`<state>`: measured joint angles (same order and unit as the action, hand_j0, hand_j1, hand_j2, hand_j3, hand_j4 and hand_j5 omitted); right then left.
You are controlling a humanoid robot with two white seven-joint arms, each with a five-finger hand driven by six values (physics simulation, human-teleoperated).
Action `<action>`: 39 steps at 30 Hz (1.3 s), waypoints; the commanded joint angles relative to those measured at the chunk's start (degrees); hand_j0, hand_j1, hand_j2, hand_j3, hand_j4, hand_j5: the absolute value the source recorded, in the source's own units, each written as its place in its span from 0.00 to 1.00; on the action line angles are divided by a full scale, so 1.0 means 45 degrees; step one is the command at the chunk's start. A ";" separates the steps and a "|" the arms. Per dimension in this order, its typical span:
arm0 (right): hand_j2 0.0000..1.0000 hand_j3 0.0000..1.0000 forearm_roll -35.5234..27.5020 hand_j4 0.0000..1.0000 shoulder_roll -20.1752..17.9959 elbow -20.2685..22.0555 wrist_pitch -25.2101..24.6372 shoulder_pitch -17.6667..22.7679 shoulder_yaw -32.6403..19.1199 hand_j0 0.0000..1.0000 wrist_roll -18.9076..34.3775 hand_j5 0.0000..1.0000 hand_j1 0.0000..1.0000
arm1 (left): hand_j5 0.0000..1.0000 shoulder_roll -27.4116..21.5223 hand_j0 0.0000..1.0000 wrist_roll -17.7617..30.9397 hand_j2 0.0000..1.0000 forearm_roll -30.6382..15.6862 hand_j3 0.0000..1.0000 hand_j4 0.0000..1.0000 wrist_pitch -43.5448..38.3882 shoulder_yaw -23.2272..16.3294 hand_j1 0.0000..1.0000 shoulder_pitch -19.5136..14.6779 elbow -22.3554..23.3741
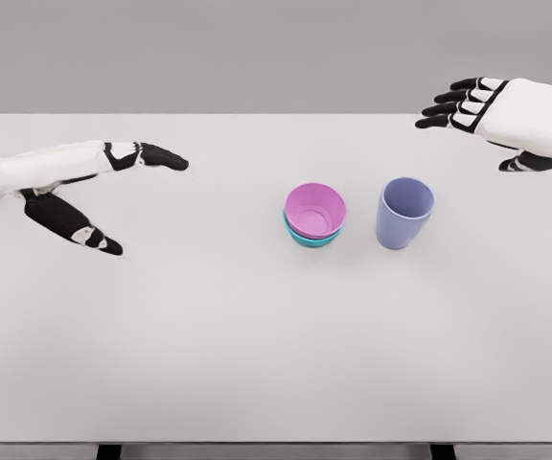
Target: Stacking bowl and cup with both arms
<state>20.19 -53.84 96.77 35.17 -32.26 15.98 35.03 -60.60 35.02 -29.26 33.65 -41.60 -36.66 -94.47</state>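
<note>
Pink bowl nested in teal bowl, lavender cup at its 3 o'clock.
My left robot hand and right robot hand hover spread, empty, over the counter.

left hand reaches in flat with fingers spread, right hand raised at upper right, fingers loosely open.

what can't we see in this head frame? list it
- Teal bowl, head view: only a sliver of rim shows; the pink bowl nested in it hides the rest.
- Purple cup: its inside bottom is hidden by its own wall.
- Right hand: arm cut off by the right edge; palm faces away.
- Left hand: arm cut off by the left edge.
- Table legs: cropped at the bottom edge.
</note>
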 commanded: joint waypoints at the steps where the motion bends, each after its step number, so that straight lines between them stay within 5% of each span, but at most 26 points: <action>1: 1.00 1.00 -0.0072 1.00 -0.0008 0.0000 -0.0037 0.0000 -0.0016 1.00 -0.0007 1.00 1.00 | 1.00 -0.0615 1.00 -0.0004 1.00 -0.2558 1.00 1.00 0.0301 0.0494 1.00 -0.0019 0.1129; 5: 1.00 1.00 -0.0053 1.00 -0.0028 0.0000 -0.0037 -0.0058 0.0004 1.00 -0.0007 1.00 1.00 | 1.00 -0.0615 1.00 -0.0004 1.00 -0.3302 1.00 1.00 0.0301 0.0982 1.00 0.2424 0.2204; 8: 1.00 1.00 -0.0053 1.00 -0.0184 0.0000 -0.0037 -0.0020 -0.0035 1.00 -0.0007 1.00 1.00 | 1.00 -0.0517 1.00 -0.0004 1.00 -0.3302 1.00 1.00 0.0301 0.1626 1.00 0.2952 0.2713; 15: 1.00 1.00 -0.0053 1.00 -0.0809 -0.0195 -0.0037 0.0098 -0.0094 1.00 -0.0007 1.00 1.00 | 1.00 -0.0244 1.00 -0.0004 1.00 -0.2990 1.00 1.00 0.0301 0.1685 1.00 0.3011 0.2791; 21: 1.00 1.00 0.0064 1.00 -0.0439 -0.0058 -0.0037 0.0039 0.0042 1.00 -0.0007 1.00 1.00 | 1.00 0.1045 1.00 -0.0004 1.00 -0.0841 1.00 1.00 0.0301 0.3189 1.00 0.3011 0.3689; 23: 1.00 1.00 0.0162 1.00 0.0927 -0.0273 -0.0037 -0.0447 0.0570 1.00 -0.0007 1.00 1.00 | 1.00 0.1123 1.00 -0.0004 1.00 -0.0802 1.00 1.00 0.0301 0.3248 1.00 0.3030 0.3689; 24: 1.00 1.00 0.0162 1.00 0.1749 -0.0897 -0.0037 -0.1404 0.0745 1.00 -0.0007 1.00 1.00 | 1.00 0.1123 1.00 -0.0004 1.00 -0.0802 1.00 1.00 0.0301 0.3248 1.00 0.3128 0.3689; 28: 1.00 1.00 0.0728 1.00 0.1730 -0.2850 -0.0037 -0.3397 0.3811 1.00 -0.0007 1.00 1.00 | 1.00 0.1163 1.00 -0.0004 1.00 -0.0802 1.00 1.00 0.0301 0.3248 1.00 0.3147 0.3670; 33: 1.00 1.00 0.0728 1.00 0.1613 -0.4277 -0.0037 -0.3593 0.4787 1.00 -0.0007 1.00 1.00 | 1.00 0.1241 1.00 -0.0004 1.00 -0.0802 1.00 1.00 0.0301 0.3248 1.00 0.3225 0.3650; 39: 1.00 1.00 0.0728 1.00 0.1672 -0.4355 -0.0037 -0.3711 0.5902 1.00 -0.0007 1.00 1.00 | 1.00 0.1260 1.00 -0.0004 1.00 -0.0802 1.00 1.00 0.0301 0.3248 1.00 0.3226 0.3650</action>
<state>23.71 -46.37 77.70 35.17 -48.96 40.98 35.03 -54.92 35.01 -32.40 35.13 -27.02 -22.15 -78.02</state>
